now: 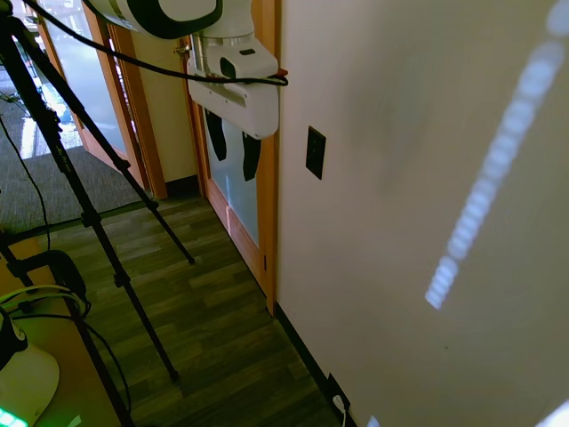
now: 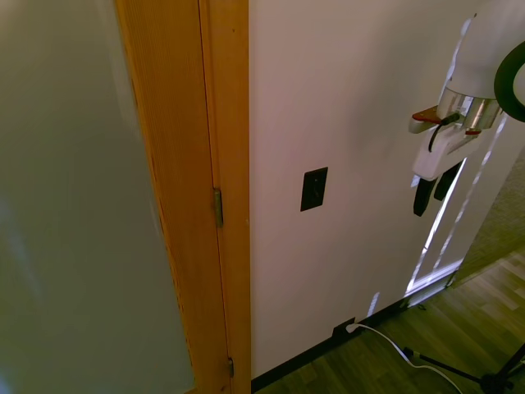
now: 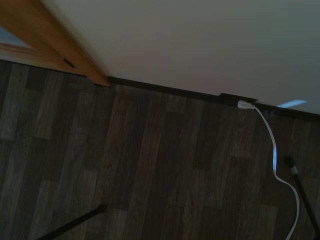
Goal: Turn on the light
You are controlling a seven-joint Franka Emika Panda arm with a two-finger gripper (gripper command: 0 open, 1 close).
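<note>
Hanging in free air with nothing between its dark fingers, our gripper (image 1: 233, 147) is pointing down at the wood floor (image 1: 204, 311), fingers slightly parted and holding nothing. We are seeing it well apart from the wall (image 1: 418, 178), out in the room on the near side. Farther in, the switch (image 1: 315, 152) is sitting flat on that wall as a small black upright plate, just right of the wooden door frame (image 1: 269, 178) in the first exterior view. Low at the baseboard, a dark outlet plate with a white cord (image 3: 274, 150) plugged in is lying along the floor; we are judging that a mistaken target. We are also risking a glancing touch: with fingers aimed downward, they could be scraping the plate's face or sliding onto the frame instead of pressing the switch squarely. Pushing too hard could be marking the wall.
</note>
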